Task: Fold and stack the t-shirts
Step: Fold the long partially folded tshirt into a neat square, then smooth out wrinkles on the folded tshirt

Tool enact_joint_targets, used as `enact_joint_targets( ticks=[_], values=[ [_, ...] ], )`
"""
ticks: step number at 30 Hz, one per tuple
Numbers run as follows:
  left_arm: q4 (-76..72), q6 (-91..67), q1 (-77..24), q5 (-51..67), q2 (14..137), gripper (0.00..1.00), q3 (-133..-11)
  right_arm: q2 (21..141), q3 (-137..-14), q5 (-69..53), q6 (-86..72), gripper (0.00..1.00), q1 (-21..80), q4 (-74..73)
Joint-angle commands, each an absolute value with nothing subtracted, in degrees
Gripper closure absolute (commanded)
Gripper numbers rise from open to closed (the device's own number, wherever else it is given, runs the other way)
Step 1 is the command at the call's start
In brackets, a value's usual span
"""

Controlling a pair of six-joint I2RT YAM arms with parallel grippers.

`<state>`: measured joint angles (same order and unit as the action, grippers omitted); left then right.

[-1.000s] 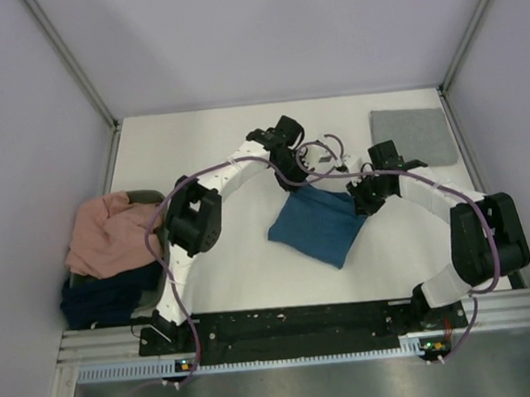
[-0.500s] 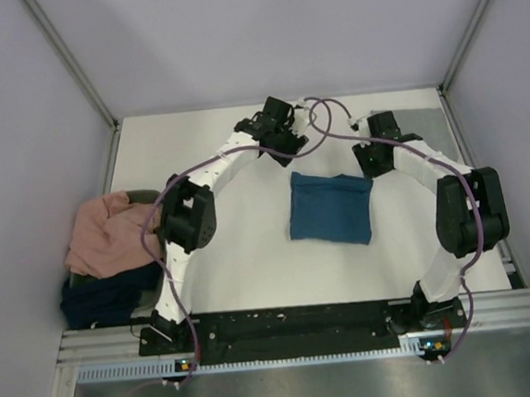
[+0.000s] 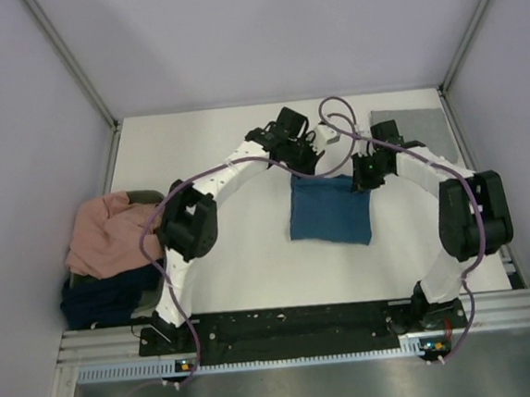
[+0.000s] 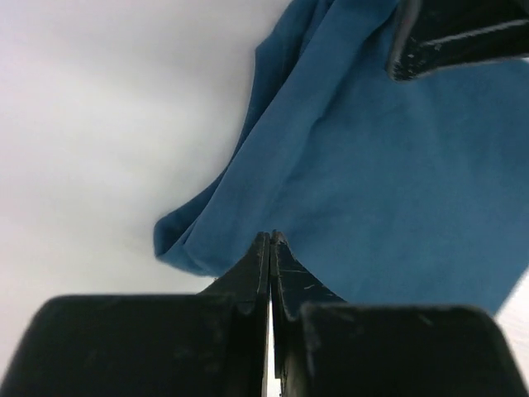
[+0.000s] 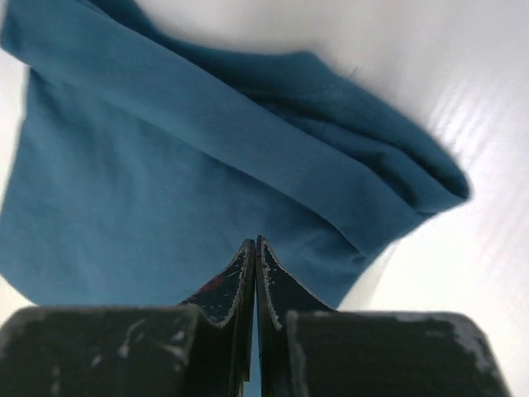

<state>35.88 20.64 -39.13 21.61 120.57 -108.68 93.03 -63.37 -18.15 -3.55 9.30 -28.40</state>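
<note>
The teal-blue t-shirt (image 3: 331,211) lies folded into a rough rectangle on the white desk (image 3: 243,265), a little right of the middle, with its far edge towards the back edge of the desk. Both arms reach in to that far edge, one at each corner.

The left pincer (image 3: 310,167) is over the far-left corner of the teal-blue t-shirt (image 4: 372,190). In the left wrist view, the two black fingers of the left pincer (image 4: 271,238) are pressed tightly together, tip against tip, with no gap. No fold of cloth shows between them, and I cannot tell whether the tips touch the fabric below. The cloth's rounded folded corner sits just to the left of the tips.

The right pincer (image 3: 365,178) is at the far-right corner. In the right wrist view, the right pincer (image 5: 254,243) is likewise pressed together along the whole length of its fingers, and nothing is visibly caught between them. Beneath it, the teal-blue t-shirt (image 5: 165,182) shows a long fold running across and a bunched, layered corner to the right. Whether the tips rest on the cloth cannot be told.

The grey t-shirt (image 3: 426,133) lies flat and folded in the far-right corner of the desk, partly behind the right arm. At the desk's left edge, the salmon-pink t-shirt (image 3: 110,232) lies crumpled, with the dark navy t-shirt (image 3: 106,296) bunched just on its near side, the two touching.
</note>
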Motion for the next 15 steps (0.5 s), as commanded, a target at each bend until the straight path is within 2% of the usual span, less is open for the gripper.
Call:
enact_joint_targets(
  ticks=[1, 7, 15],
  values=[
    [39.4, 22.6, -37.9, 24.1, 128.9, 1.0, -113.8, 100.5, -65.1, -22.7, -6.3, 1.0, 9.3, -27.5],
    [32.3, 19.3, -36.6, 18.0, 131.7, 1.0, -115.6, 105.5, -70.9, -20.0, -7.6, 1.0, 9.2, -26.5],
    [32.8, 15.6, -34.9, 15.3, 136.5, 0.96, -120.7, 110.1, -75.3, -19.6, -7.9, 1.0, 9.2, -26.5]
  ],
)
